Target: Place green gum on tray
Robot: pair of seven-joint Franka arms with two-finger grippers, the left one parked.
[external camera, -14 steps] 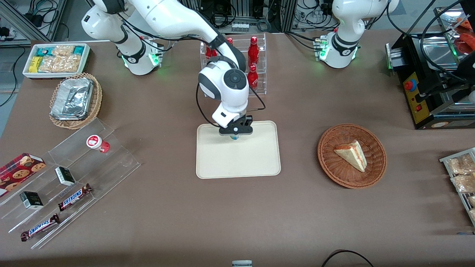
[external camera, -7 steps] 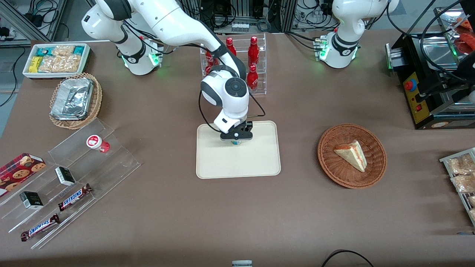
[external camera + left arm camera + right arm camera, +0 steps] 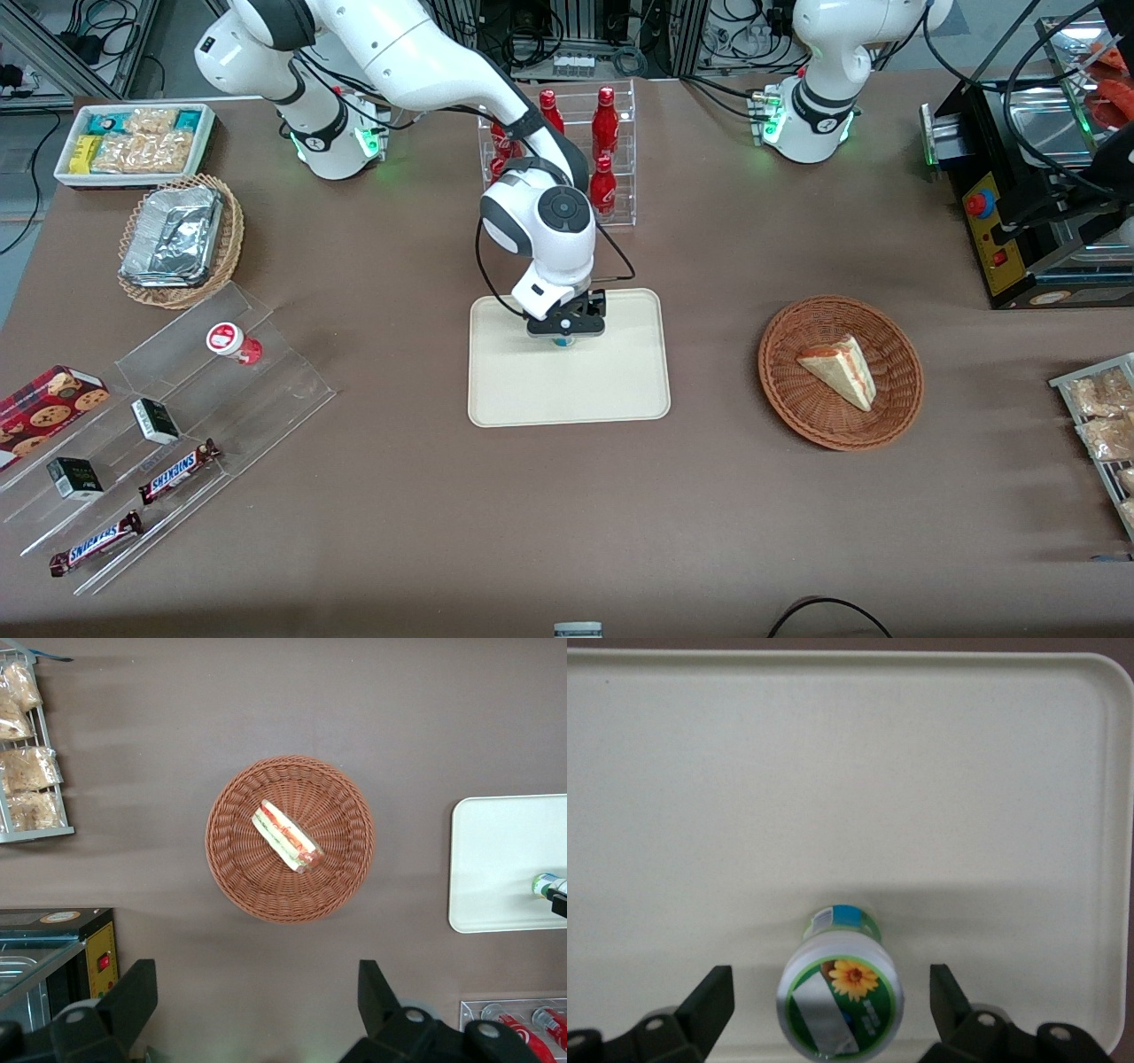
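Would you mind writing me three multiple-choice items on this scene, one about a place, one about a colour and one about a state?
1. Where does the green gum stand?
A. in the wicker basket
B. on the tray
C. on the bare table

2. What colour rings the flower on the gum's lid?
A. green
B. red
C. black

3. How does the gripper stand?
A. shut on the gum
B. open, a finger on either side of the gum, apart from it
C. away over the clear display steps

Answers: 1 B, the right wrist view shows cream tray surface all round the bottle. 2 A, the lid's rim is green. 3 B, gaps show between both fingers and the bottle.
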